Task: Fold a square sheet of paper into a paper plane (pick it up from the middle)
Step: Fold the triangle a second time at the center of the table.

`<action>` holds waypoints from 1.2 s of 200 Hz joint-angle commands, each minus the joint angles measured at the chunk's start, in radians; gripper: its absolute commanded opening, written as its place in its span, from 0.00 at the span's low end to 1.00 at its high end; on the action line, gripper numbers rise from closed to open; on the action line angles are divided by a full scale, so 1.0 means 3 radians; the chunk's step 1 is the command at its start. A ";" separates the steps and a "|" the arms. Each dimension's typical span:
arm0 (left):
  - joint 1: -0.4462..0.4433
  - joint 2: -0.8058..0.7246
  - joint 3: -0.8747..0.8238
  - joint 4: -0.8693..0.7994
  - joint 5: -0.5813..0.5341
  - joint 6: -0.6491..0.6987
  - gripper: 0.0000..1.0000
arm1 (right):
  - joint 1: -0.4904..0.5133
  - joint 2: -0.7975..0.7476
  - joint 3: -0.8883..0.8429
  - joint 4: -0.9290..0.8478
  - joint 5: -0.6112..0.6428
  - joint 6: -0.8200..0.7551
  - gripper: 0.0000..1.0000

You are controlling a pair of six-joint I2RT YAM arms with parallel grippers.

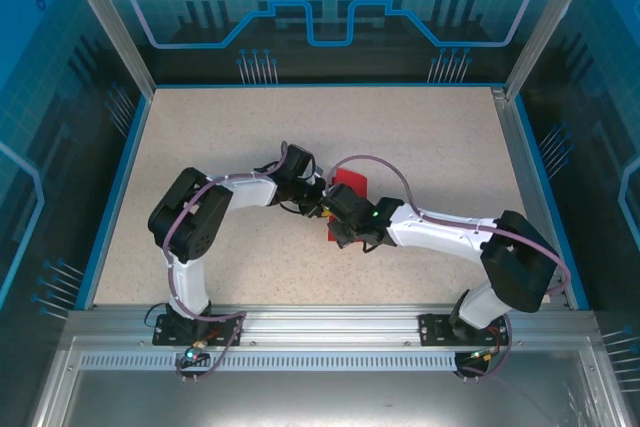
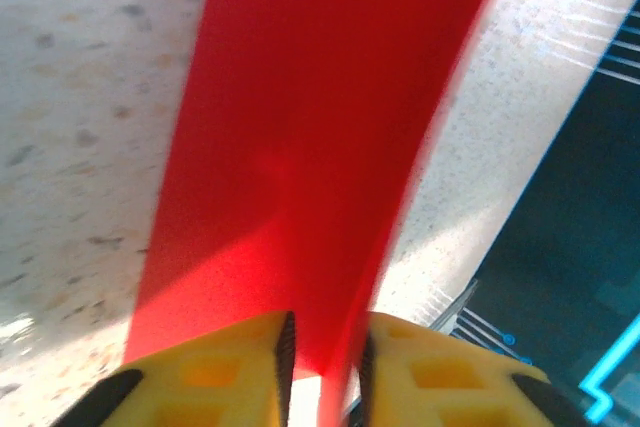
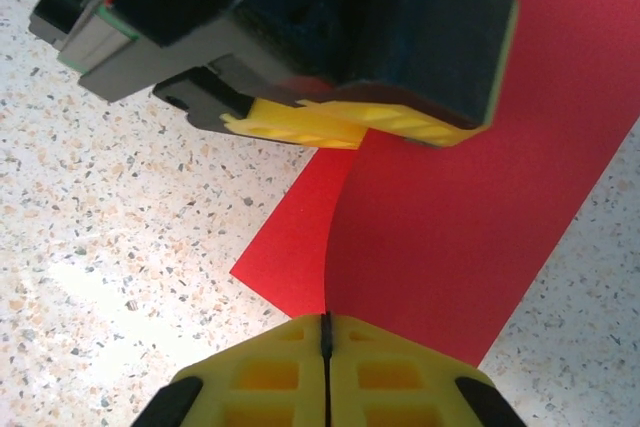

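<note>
A speckled table (image 1: 200,137) is enclosed by blue printed walls (image 1: 320,7). At its middle the left arm (image 1: 190,222) and the right arm (image 1: 450,237) are brought close together over the red sheet of paper (image 1: 352,183), one layer of which is curled over another in a soft, unpressed fold. The right gripper (image 3: 325,332) is seen with its fingers pressed together on the near edge of the sheet, where the curved fold line runs in. The left gripper (image 2: 325,367) is set astride the same curved edge farther along, its fingers a little apart, with the paper passing loosely between them. The fold is judged best made if the right pinch is kept firm and the left fingers are closed squarely on the doubled edge, so that the edges are matched before the crease is pressed flat. A skewed crease is risked if the sheet is pulled taut.
</note>
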State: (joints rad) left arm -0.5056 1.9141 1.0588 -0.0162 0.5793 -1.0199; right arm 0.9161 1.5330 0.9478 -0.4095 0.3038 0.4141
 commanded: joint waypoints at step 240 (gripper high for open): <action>-0.0459 -0.0097 -0.0028 -0.0809 -0.0794 0.0231 0.12 | -0.1291 -0.0338 -0.0479 0.0410 -0.1686 0.0022 0.08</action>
State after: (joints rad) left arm -0.6373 1.8732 1.0210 -0.1699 0.4137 -0.9661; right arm 0.5404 1.4322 0.8085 -0.2764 -0.2131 0.4103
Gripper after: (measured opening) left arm 0.137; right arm 0.082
